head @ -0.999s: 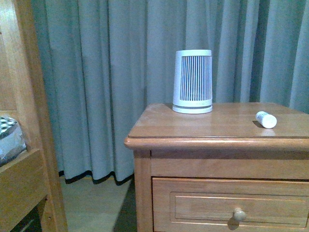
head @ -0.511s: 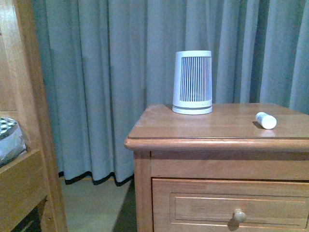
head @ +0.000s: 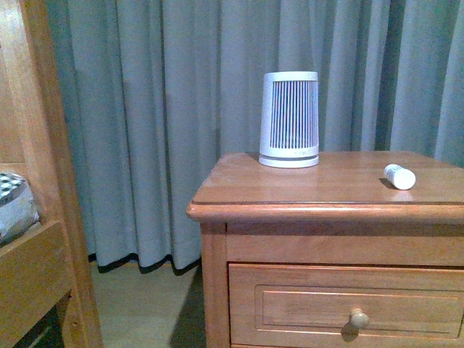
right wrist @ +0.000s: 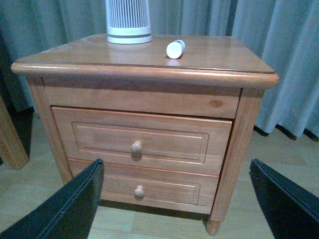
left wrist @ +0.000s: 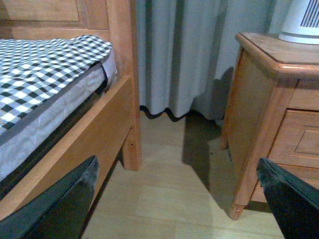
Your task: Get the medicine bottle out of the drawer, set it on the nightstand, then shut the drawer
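I see the medicine bottle (right wrist: pixel 175 49) lying on its side on the nightstand (right wrist: pixel 149 62), well apart from the ribbed white device (right wrist: pixel 128 22); the drawer (right wrist: pixel 142 141) sits flush shut; both my left gripper (left wrist: pixel 174 204) and right gripper (right wrist: pixel 174 204) have jaws spread wide, holding nothing

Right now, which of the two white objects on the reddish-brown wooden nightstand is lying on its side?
The tiny white plastic medicine bottle; the larger white ribbed tapered device stands upright behind it on the nightstand.

We see our left gripper (left wrist: pixel 177 199) with black jaws spread wide, holding nothing; our right gripper (right wrist: pixel 174 199) likewise gapes, fingers at four and eight o'clock.
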### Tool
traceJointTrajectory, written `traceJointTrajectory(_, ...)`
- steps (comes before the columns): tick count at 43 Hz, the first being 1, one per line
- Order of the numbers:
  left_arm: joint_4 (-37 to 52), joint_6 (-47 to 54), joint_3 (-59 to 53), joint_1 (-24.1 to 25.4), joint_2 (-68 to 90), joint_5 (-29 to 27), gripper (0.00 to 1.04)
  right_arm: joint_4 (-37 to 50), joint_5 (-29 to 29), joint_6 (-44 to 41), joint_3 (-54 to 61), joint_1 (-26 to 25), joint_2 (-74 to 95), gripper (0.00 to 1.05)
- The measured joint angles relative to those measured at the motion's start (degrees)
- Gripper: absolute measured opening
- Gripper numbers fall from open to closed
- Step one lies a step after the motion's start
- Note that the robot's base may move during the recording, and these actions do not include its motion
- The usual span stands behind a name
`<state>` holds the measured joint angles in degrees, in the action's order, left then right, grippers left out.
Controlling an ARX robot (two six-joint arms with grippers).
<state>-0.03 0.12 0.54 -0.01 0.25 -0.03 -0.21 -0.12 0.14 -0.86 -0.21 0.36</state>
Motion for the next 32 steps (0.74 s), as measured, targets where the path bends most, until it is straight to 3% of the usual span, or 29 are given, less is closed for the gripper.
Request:
traceJointTrajectory(3,0.0,0.0,0.0,0.0,0.0,0.0,0.98,0.0,0.0,0.02,0.0,0.0,0.0,0.99)
traceJointTrajectory(32,0.0,0.0,0.0,0.0,0.0,0.0,0.98,0.0,0.0,0.02,0.0,0.0,0.0,0.98)
